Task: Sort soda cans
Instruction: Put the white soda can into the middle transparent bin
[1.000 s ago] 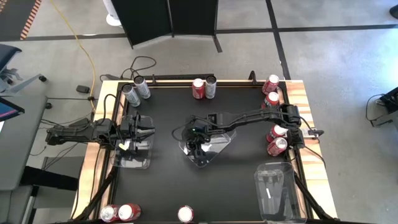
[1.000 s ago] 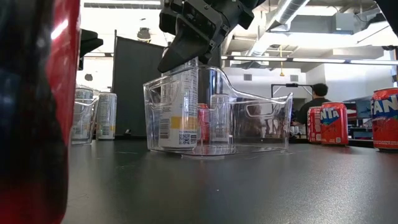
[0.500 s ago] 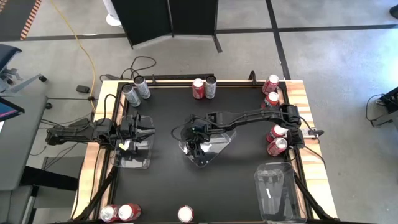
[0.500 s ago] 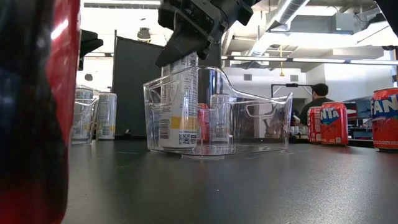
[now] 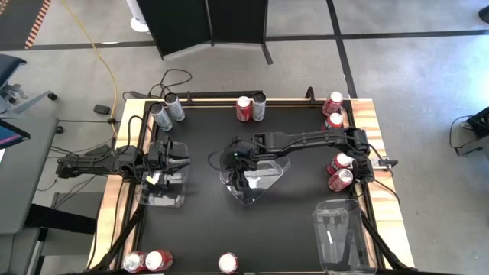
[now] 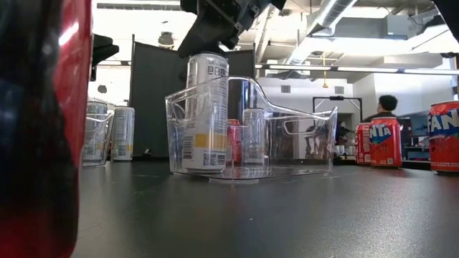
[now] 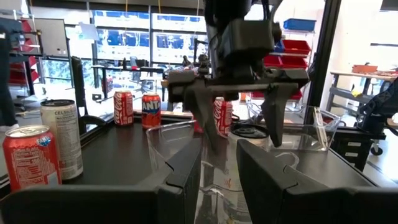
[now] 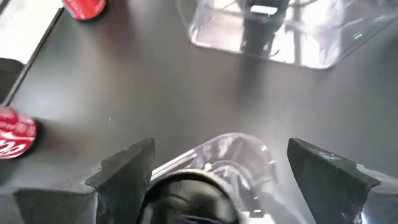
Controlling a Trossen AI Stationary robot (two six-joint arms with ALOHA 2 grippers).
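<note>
A silver soda can (image 6: 206,115) stands upright on its base in the left end of the clear tray (image 6: 287,143) at the table's middle. My right gripper (image 6: 204,32) hangs open just above the can's top and touches nothing. In the right wrist view the can's dark top (image 8: 193,199) shows below and between the spread fingers. My left gripper (image 5: 179,162) waits at the table's left, over another clear tray (image 5: 164,191). Its fingers stand a little apart, with nothing between them (image 7: 219,180).
Silver cans (image 5: 166,111) stand at the far left corner. A red and a silver can (image 5: 250,108) stand at the far middle. Red cans line the right edge (image 5: 340,172) and the near edge (image 5: 149,262). A third clear tray (image 5: 336,233) sits near right.
My right gripper has risen straight up off the silver can, from straddling its upper part to standing clear above its top, with its fingers as wide apart as before. The can has stayed upright in the middle tray.
</note>
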